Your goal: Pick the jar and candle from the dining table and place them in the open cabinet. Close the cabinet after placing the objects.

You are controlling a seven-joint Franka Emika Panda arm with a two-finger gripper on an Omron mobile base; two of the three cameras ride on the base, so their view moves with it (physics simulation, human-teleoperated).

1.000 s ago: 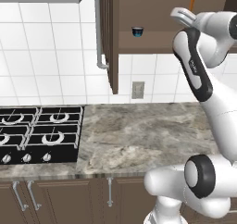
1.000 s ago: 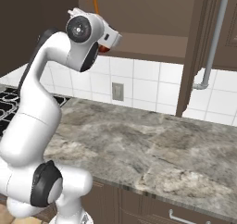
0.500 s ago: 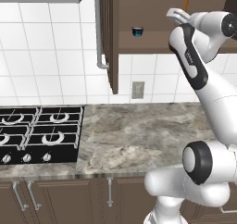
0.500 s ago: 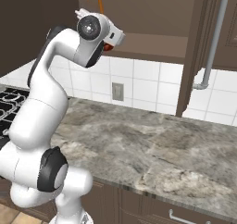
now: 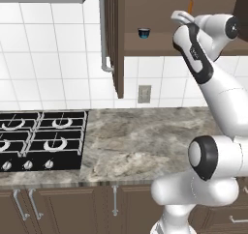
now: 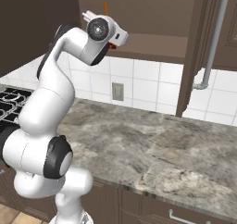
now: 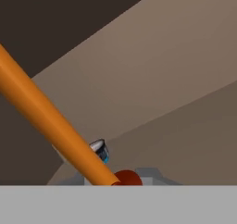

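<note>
My gripper (image 5: 186, 17) is raised at the mouth of the open cabinet (image 5: 160, 43) and is shut on the candle (image 5: 190, 6). The candle's thin orange stick rises above the hand, in front of the cabinet's inside. From the right base, the candle (image 6: 106, 8) stands above the white hand (image 6: 116, 36) at the cabinet shelf (image 6: 152, 43). In the hand view the candle (image 7: 51, 121) runs slantwise across the picture, with its dark red base at the bottom between the fingers. The dining table is out of view.
The small dark blue jar (image 5: 144, 33) sits on the cabinet shelf, left of the hand. The open door (image 5: 116, 39) with its silver bar handle (image 5: 102, 30) juts out on the left. Below lie the marble counter (image 5: 145, 141) and a black gas hob (image 5: 38, 141).
The hand has shifted a little to the left along the cabinet opening, carrying the candle with it. The grip has stayed shut.
</note>
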